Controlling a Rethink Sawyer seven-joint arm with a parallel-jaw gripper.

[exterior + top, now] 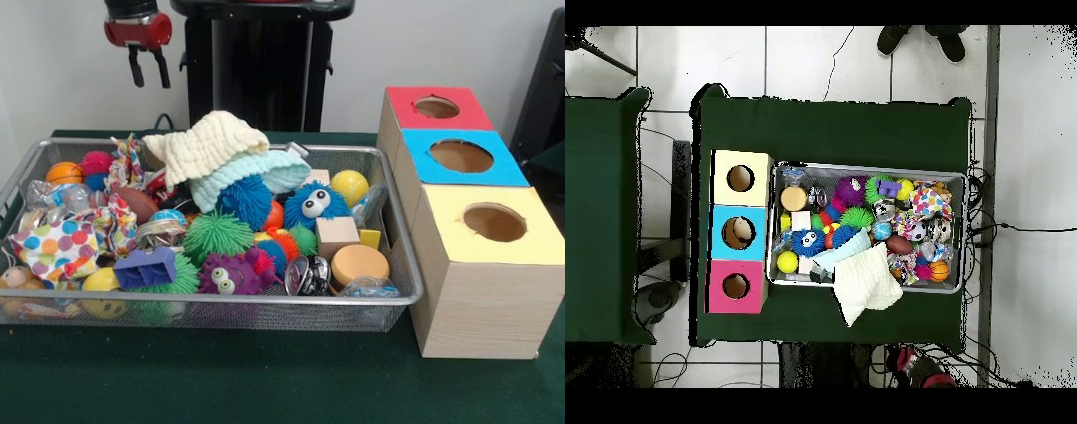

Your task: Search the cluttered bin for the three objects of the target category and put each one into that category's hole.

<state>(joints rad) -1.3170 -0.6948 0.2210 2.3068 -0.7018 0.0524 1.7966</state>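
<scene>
Pincer [150, 68] spread, empty, fingers pointing down, beyond wire bin's [212, 305] far edge, left of centre.

— What covers the table [265, 380]?
— A dark green cloth.
— And directly on it?
— A wire mesh bin [212, 309] full of toys, and just beside it three wooden boxes [481, 283] in a row — yellow, blue, red tops.

Lab: robot pedestal [260, 53], floor cables [1020, 228].
</scene>
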